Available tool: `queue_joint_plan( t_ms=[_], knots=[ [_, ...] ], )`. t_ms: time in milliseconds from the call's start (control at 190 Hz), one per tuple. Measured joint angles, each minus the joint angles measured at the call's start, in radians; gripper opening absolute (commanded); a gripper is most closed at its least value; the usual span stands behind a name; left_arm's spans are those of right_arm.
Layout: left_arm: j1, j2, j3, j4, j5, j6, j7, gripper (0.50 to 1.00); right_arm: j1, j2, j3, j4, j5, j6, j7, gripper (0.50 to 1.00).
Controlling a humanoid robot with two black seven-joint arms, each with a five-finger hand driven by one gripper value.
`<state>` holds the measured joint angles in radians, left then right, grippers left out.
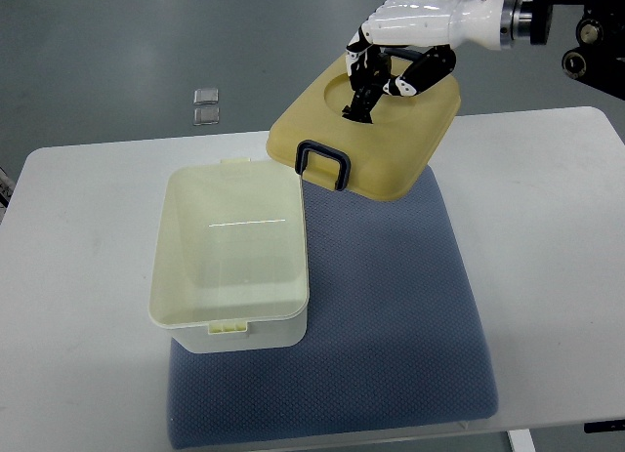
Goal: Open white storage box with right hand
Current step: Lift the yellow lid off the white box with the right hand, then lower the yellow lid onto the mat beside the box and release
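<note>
Right robot hand [391, 57] grips the yellow lid [376, 130], tilted, above and right of the open box [229, 262], which straddles the blue mat's [391, 315] left edge; no writing readable.

A white table [88, 276] is filling most of the frame, carrying a blue mat [391, 325] at centre right.

Box [229, 267] on mat's [391, 315] left — lid [376, 130] behind, in right gripper
</note>
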<state>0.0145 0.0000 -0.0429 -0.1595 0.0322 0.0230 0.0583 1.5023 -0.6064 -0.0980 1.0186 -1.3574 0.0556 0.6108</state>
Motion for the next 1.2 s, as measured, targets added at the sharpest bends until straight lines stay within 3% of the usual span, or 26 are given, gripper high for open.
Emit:
queue_joint_plan(
  t_ms=[310,1199],
  knots=[
    [0.0,0.0,0.0,0.0,0.0,0.0,0.0,1.0,-0.127,-0.031,-0.002,-0.017,-0.005,-0.095,0.0,0.5],
    [0.0,0.0,0.0,0.0,0.0,0.0,0.0,1.0,-0.37,0.081,-0.014,-0.04,-0.019,-0.163,0.0,0.5]
  ],
)
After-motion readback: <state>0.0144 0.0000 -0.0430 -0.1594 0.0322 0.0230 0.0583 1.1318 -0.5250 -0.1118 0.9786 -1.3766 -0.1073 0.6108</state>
